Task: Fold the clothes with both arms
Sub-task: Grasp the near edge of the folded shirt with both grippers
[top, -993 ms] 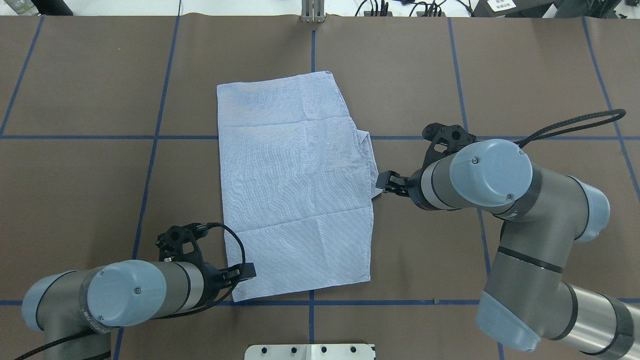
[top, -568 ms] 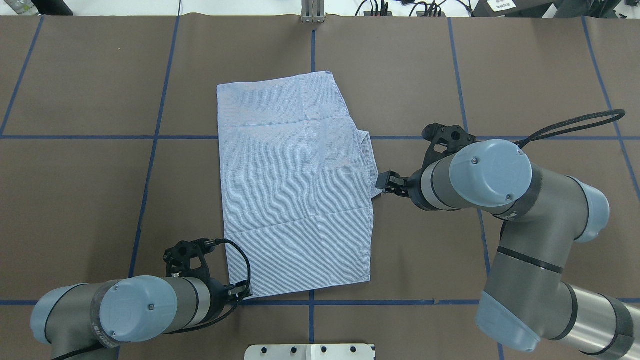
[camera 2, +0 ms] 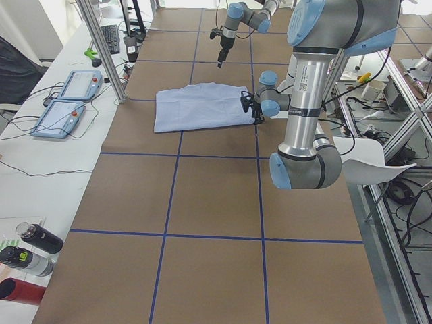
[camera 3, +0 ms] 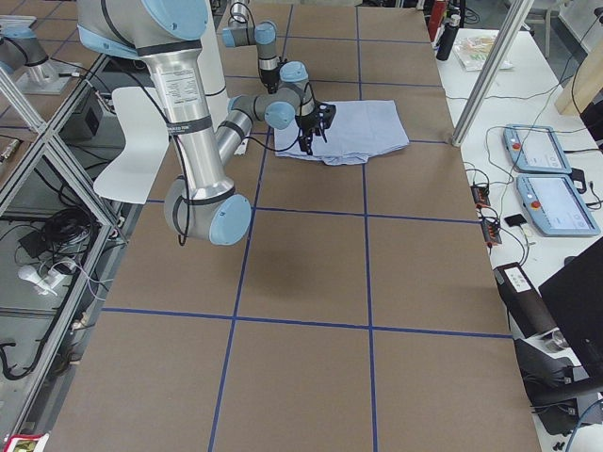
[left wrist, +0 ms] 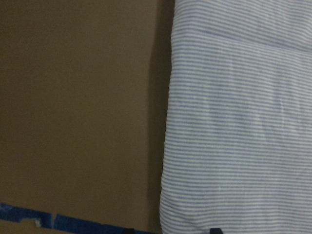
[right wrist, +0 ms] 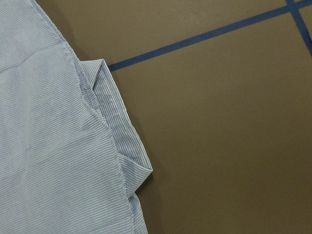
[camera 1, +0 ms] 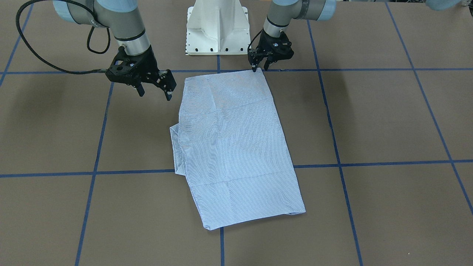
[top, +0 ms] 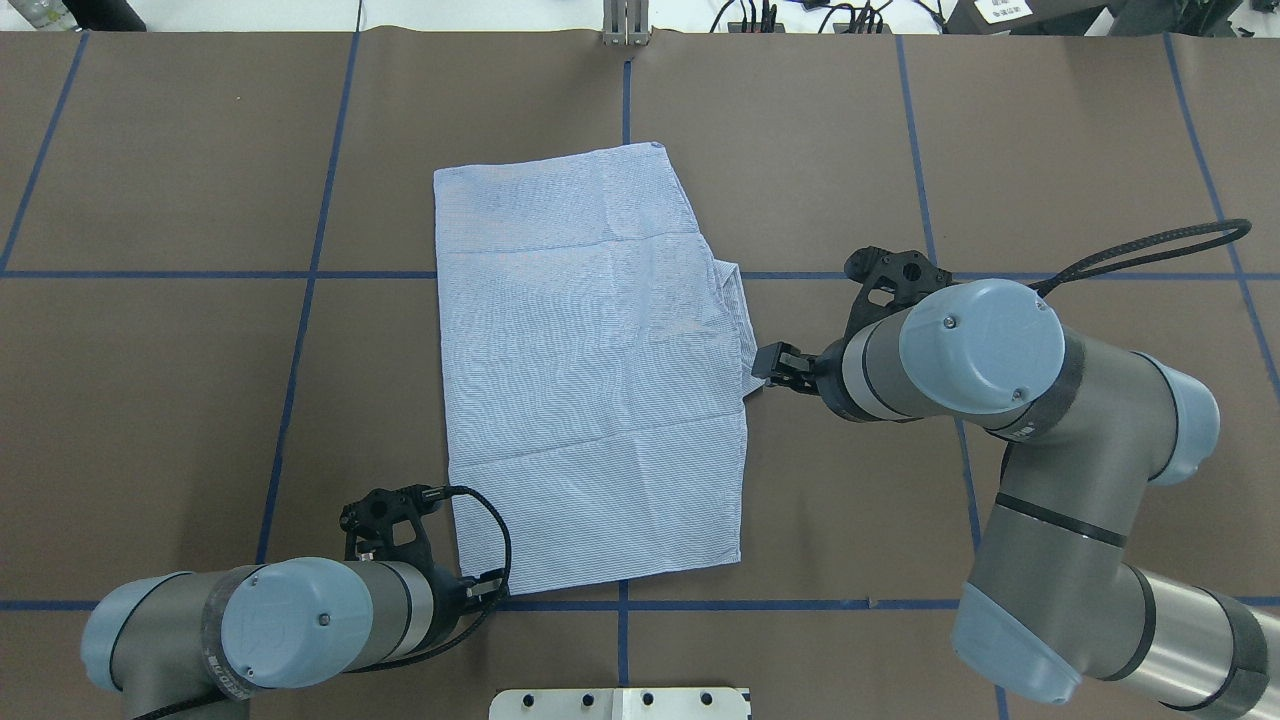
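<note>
The light blue striped shirt (top: 590, 380) lies flat on the brown table, folded into a long rectangle, with a small fold sticking out at its right edge (right wrist: 122, 141). My left gripper (top: 488, 590) sits low at the shirt's near-left corner (camera 1: 259, 68). It is open, and in the left wrist view the shirt's edge (left wrist: 168, 146) runs between the two tips. My right gripper (camera 1: 154, 94) hovers open just off the shirt's right edge, near the protruding fold (top: 772, 365), holding nothing.
The white pedestal base (camera 1: 216, 26) stands at the robot's edge of the table. Blue tape lines (top: 300, 275) grid the brown cover. The right arm's black cable (top: 1150, 245) loops out to the side. Control pendants (camera 2: 67, 101) and bottles (camera 2: 34, 243) sit on a side bench.
My left arm has slid back toward the robot along the shirt's left edge, down to its near-left corner. The right arm and the shirt have not moved.
</note>
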`<state>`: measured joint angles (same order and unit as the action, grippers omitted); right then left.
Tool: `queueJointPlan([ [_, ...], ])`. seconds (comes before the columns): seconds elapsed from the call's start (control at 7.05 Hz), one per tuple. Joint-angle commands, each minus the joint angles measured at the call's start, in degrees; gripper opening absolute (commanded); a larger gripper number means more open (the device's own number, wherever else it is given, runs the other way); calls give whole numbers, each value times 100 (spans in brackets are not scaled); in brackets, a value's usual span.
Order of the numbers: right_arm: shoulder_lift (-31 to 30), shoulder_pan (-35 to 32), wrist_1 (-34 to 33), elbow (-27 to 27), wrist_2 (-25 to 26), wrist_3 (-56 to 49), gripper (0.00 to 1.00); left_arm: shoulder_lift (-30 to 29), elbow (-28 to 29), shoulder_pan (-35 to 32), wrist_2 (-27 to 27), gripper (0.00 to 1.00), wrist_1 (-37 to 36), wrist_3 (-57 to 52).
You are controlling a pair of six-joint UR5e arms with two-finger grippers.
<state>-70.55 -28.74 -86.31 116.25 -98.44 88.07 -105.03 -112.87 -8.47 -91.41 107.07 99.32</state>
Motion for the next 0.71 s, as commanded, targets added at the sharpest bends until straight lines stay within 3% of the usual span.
queueJointPlan([
  [0.0,-3,-9,0,3,0,-9,100,-35,28,3,0,46,-1,-9],
  [0.14,-3,0,0,3,0,-9,100,-35,37,3,0,46,-1,-9],
  [0.43,-3,-9,0,3,0,-9,100,-35,37,3,0,34,-1,-9],
  [0.57,-3,-9,0,3,-9,-9,100,-35,28,-6,0,23,-1,-9],
])
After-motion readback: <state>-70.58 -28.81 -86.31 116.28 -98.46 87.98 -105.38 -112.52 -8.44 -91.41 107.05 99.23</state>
